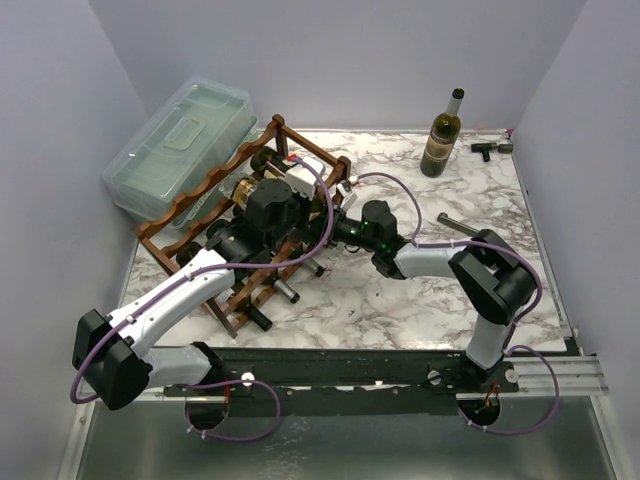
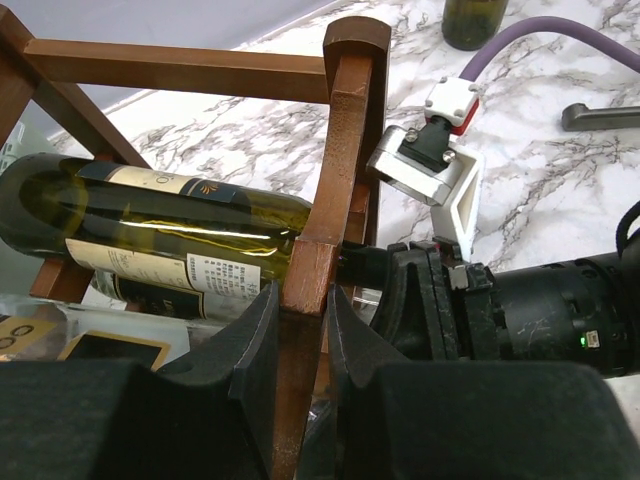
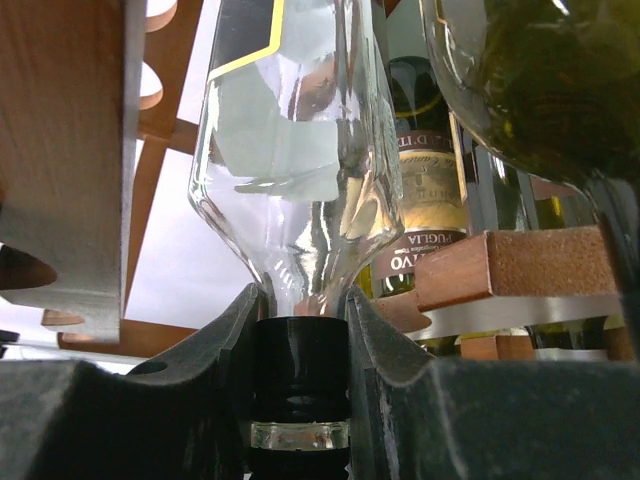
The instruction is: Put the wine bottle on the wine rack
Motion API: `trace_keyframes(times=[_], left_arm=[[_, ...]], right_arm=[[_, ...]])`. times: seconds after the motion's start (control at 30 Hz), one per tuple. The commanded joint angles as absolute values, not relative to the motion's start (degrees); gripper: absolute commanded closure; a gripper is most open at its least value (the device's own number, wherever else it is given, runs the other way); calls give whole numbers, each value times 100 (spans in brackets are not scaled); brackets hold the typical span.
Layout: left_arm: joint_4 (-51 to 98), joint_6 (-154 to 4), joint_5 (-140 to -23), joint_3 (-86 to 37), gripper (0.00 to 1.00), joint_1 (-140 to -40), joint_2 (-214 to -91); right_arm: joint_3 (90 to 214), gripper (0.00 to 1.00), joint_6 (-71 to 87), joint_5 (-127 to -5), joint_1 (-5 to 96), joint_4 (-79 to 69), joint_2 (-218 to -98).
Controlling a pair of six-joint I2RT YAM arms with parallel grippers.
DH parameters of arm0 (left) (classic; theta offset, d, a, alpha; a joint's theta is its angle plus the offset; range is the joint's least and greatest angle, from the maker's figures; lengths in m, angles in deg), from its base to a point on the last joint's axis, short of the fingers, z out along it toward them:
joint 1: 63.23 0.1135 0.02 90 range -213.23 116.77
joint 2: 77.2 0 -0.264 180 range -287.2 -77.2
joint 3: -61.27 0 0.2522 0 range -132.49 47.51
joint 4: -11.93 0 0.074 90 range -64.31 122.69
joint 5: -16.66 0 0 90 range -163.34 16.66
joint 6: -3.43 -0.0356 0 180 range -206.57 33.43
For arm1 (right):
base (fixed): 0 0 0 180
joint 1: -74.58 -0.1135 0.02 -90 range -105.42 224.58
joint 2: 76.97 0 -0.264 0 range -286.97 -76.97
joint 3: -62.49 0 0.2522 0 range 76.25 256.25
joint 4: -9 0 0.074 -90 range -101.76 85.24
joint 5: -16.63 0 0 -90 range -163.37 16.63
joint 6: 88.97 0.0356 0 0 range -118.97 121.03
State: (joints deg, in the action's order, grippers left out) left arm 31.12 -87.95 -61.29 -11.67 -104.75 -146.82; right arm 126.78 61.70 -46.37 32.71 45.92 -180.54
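Clear glass wine bottle [image 3: 300,150] lies on its side inside the wine rack [image 2: 345,130], its black neck pinched tight by the right pincer [image 3: 300,305]. The left pincer [image 2: 300,295] squeezes the rack itself. Which row holds the bottle is hard to tell.

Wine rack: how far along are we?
Done: several bottles lie in the reddish-brown wooden wine rack. In hand: left gripper clamps a rack rail; right gripper grips the clear glass bottle by its black-capped neck. Left: seat it, release; an upright green bottle stands at the far edge.
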Motion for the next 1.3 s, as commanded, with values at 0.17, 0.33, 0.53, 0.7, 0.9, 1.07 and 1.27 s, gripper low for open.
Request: trace_keyframes(times=[0.17, 0.33, 0.53, 0.7, 0.9, 1.07, 1.27], left_arm=[[2964, -8595, -6669, -1138, 100, -10684, -14536], [2964, -8604, -6656, -1138, 100, -10687, -14521], [2962, -8586, -6691, -1138, 100, -10691, -14520], [2964, -8594, -6686, -1138, 100, -10702, -14508], [2964, -8613, -6641, -1129, 100, -10709, -14513], [2964, -8630, -6588, -1124, 100, -10718, -14513], [2981, -8580, -6492, -1136, 80, -10743, -14495]], right_arm=[[13327, 92, 5533, -5533, 3162, 4298, -17731], [13271, 67, 5408, -5851, 3122, 3681, -17554], [13301, 44, 5195, -6062, 3044, 2911, -17324], [13342, 36, 4922, -6212, 2986, 2463, -17209], [13355, 35, 4729, -6291, 2905, 2108, -17116], [13242, 35, 4658, -6256, 2879, 1935, -16814], [13049, 33, 4255, -6311, 2869, 1285, -16077]])
